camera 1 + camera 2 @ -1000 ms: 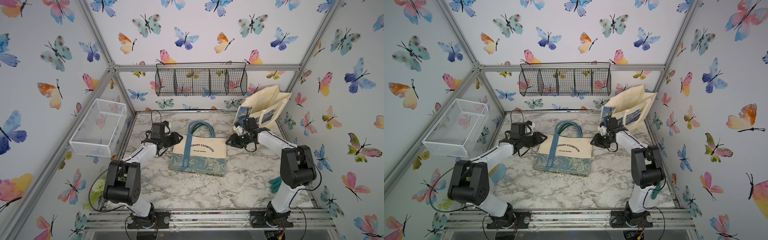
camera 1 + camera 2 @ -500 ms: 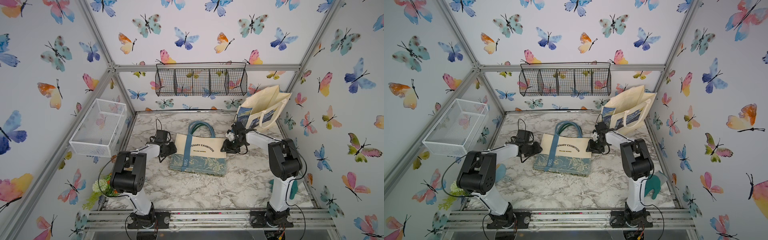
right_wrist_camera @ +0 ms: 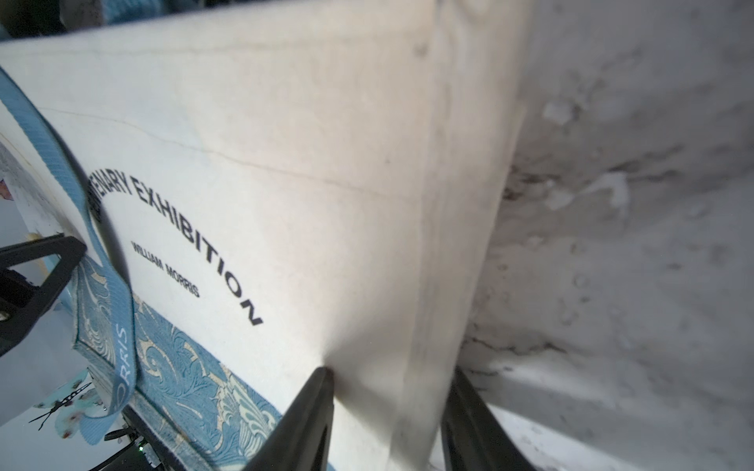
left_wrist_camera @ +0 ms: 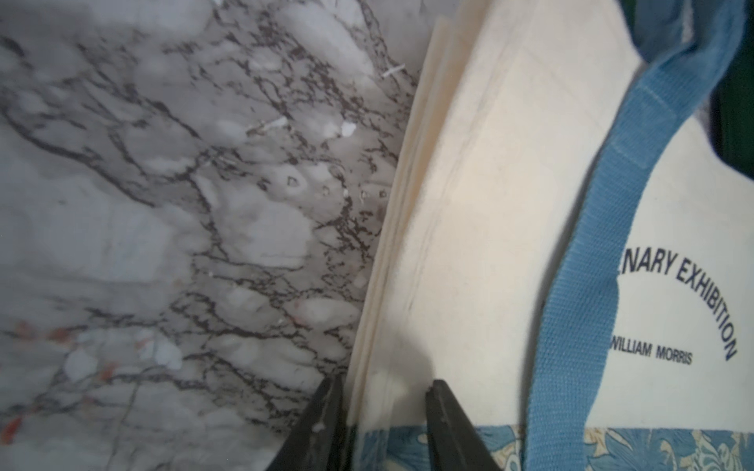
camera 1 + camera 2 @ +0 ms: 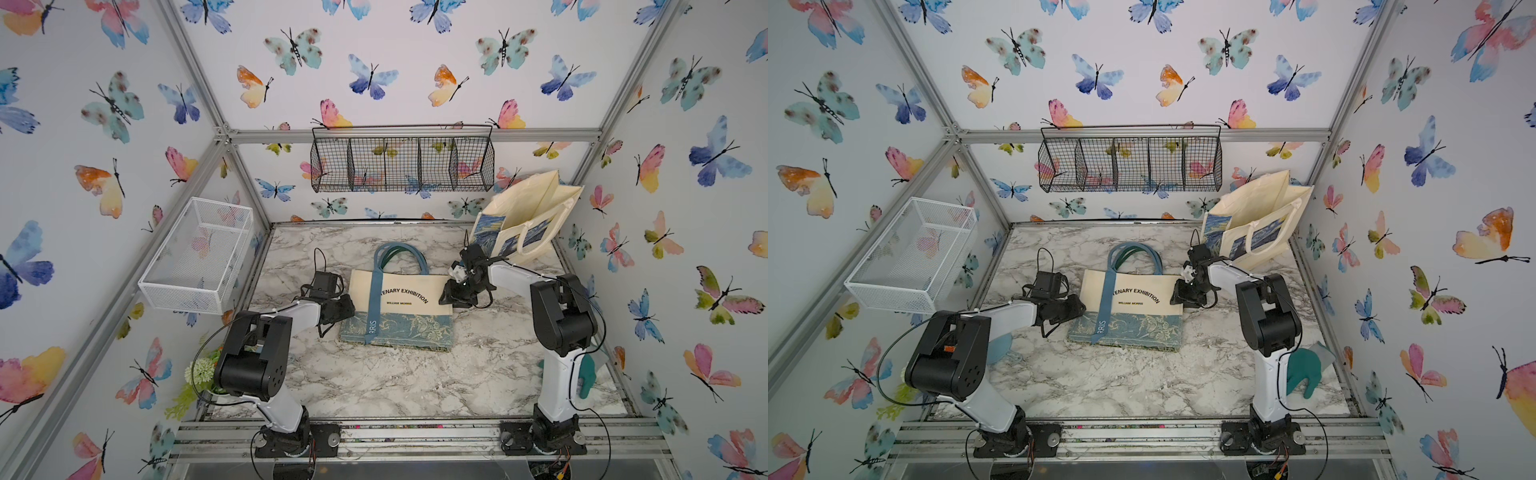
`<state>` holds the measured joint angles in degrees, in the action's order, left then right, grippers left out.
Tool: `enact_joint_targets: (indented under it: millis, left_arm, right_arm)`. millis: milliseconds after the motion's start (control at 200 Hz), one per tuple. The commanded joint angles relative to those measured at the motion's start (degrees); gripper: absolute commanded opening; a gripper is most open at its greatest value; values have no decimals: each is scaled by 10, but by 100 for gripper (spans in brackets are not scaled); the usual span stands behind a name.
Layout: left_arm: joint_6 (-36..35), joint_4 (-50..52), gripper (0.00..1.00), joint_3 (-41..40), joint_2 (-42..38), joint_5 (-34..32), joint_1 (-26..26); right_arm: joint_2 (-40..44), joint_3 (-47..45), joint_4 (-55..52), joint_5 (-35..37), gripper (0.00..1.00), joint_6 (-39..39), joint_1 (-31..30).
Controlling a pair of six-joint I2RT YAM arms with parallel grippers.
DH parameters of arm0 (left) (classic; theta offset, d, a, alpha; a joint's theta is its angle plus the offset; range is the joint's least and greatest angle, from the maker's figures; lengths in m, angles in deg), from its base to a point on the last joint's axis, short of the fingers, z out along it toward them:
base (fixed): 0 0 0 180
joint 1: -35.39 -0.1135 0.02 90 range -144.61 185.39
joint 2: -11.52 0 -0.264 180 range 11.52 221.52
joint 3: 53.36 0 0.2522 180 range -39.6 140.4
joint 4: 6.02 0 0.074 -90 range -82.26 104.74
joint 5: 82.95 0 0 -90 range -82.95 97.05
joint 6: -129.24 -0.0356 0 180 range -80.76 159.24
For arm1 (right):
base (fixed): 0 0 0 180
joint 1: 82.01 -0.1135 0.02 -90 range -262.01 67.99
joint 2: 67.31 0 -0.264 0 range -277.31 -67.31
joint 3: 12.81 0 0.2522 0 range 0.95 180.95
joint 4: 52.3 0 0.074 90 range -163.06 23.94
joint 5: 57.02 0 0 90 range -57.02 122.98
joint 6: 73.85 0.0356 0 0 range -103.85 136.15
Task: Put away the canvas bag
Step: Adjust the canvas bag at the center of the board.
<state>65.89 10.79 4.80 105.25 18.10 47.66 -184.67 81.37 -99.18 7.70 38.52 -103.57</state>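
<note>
Canvas bag lies flat on the marble table, mid-table between the two arms; printed face up, blue handles looped toward the back wall, floral blue band along the near edge.

Handling, judged: light, soft and limp; folded flat into several plies, so it will likely sag between two holds, and may fan open if only the top ply is caught; the weave looks coarse enough not to slip. Best holds: the two layered side edges taken together with every ply in the bite; or the webbing handles, which look stitched and strong.

Left gripper: jaws apart, astride the bag's left edge; outer finger over marble, inner finger over cloth; a sliver of table shows beside the outer finger; nothing clenched yet.

Right gripper: jaws astride the opposite edge; cloth fills the gap and dimples at one finger; not yet clamped on the bag.

Against a second ago: both grippers stood higher, near the bag's upper corners; now both sit low at its side edges, nearer the front and drawn in; the bag itself has not shifted; the standing tote at rear right is unchanged.
</note>
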Motion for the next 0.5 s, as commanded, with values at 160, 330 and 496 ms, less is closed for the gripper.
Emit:
enact_joint_targets:
  millis: [160, 330, 496]
  left_arm:
    - [19, 27, 37, -55, -43, 15, 20]
    - [11, 56, 40, -25, -56, -7, 20]
    - [-25, 132, 44, 54, -92, -61, 20]
  right_arm:
    - [-34, 40, -28, -3, 46, -15, -3]
    - [-18, 57, -54, 28, 46, -26, -4]
    - [17, 109, -102, 80, 46, -47, -3]
